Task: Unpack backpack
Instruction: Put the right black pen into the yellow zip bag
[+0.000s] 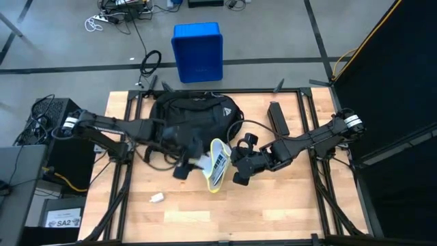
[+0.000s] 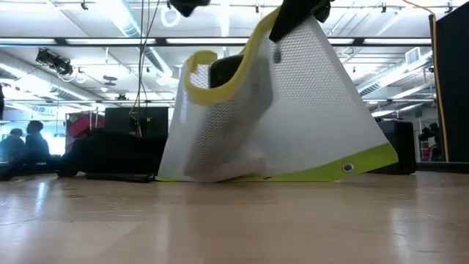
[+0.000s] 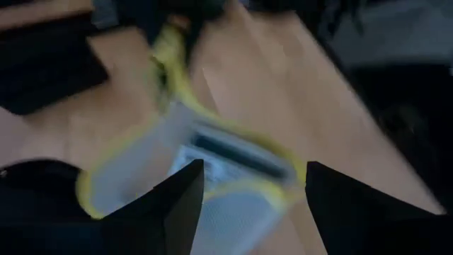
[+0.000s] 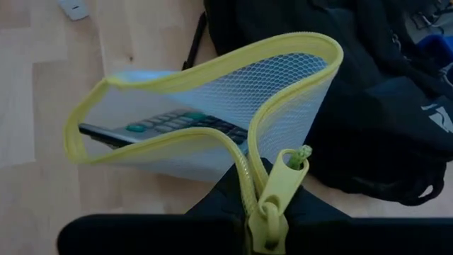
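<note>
While the backpack (image 1: 194, 113) lay at the counter's (image 1: 273, 205) far edge from above, my right tool (image 1: 234, 166) pinched the yellow-edged mesh pouch (image 1: 217, 166). At counter level the pouch stood tented. My left tool's fingers (image 3: 173, 205) hung spread over it. My right wrist showed a calculator (image 4: 170, 124) inside.

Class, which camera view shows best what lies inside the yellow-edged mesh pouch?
The right wrist view: the mesh pouch gapes open, showing a calculator inside. The high view shows it small and from above, the low view only its side, and the left wrist view is blurred.
</note>
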Robot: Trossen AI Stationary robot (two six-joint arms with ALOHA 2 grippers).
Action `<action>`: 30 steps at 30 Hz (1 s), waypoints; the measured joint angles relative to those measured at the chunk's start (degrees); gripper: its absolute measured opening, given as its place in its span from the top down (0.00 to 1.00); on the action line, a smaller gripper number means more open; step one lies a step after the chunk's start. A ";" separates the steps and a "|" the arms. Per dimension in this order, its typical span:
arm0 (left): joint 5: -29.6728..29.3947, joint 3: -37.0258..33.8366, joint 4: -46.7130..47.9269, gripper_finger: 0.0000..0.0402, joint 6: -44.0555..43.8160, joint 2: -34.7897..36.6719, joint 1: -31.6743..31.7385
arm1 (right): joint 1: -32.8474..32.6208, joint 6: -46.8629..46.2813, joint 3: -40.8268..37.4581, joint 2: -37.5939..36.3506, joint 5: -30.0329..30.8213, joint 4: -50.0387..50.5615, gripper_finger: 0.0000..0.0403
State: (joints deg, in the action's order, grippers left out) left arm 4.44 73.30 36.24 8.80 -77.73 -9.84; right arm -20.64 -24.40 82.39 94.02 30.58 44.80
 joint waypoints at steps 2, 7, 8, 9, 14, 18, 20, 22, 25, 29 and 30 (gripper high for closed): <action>-4.98 -0.60 1.97 0.47 0.00 -0.01 -2.96 | 0.10 -0.02 0.00 0.00 -0.15 0.00 1.00; -16.08 -8.13 -5.89 0.47 -3.93 -0.02 -10.55 | 0.10 -0.30 0.00 0.00 -0.28 -0.02 1.00; -17.88 -10.50 -8.75 0.47 -3.74 -0.04 -11.81 | 0.10 -0.71 0.00 0.00 -0.28 -0.03 1.00; -19.45 -13.10 -11.73 0.47 -3.45 -0.04 -12.82 | 0.10 -1.12 0.00 0.00 -0.28 -0.02 1.00; -22.83 -24.74 -29.37 0.47 -4.01 -0.07 -14.49 | 0.10 -1.58 0.00 0.00 -1.17 -0.04 1.00; -23.41 -29.68 -39.22 0.47 -3.19 -0.09 -14.66 | 0.10 -1.65 0.00 -0.02 -1.72 -0.09 1.00; -24.26 -30.68 -41.25 0.47 -2.80 -0.14 -14.52 | 0.13 -2.04 0.00 0.00 -1.74 -0.09 1.00; -24.42 -30.92 -42.19 0.47 -2.19 -0.84 -14.50 | 0.30 -2.47 0.00 -0.02 -1.77 -0.09 1.00; -24.08 -31.21 -42.57 0.47 -1.81 -2.32 -14.58 | 0.57 -2.49 0.00 -0.02 -1.77 -0.09 1.00; -24.32 -31.21 -44.15 0.47 -1.73 -5.31 -14.34 | 0.72 -2.55 0.00 -0.02 -1.80 -0.21 1.00; -24.32 -31.21 -45.05 0.47 -1.70 -6.24 -14.04 | 0.79 -2.67 0.00 -0.02 -1.87 -0.22 1.00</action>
State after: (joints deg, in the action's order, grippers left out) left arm -19.88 42.09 -8.82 7.09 -83.97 -23.89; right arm -19.85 -27.07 82.39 94.00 28.72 44.58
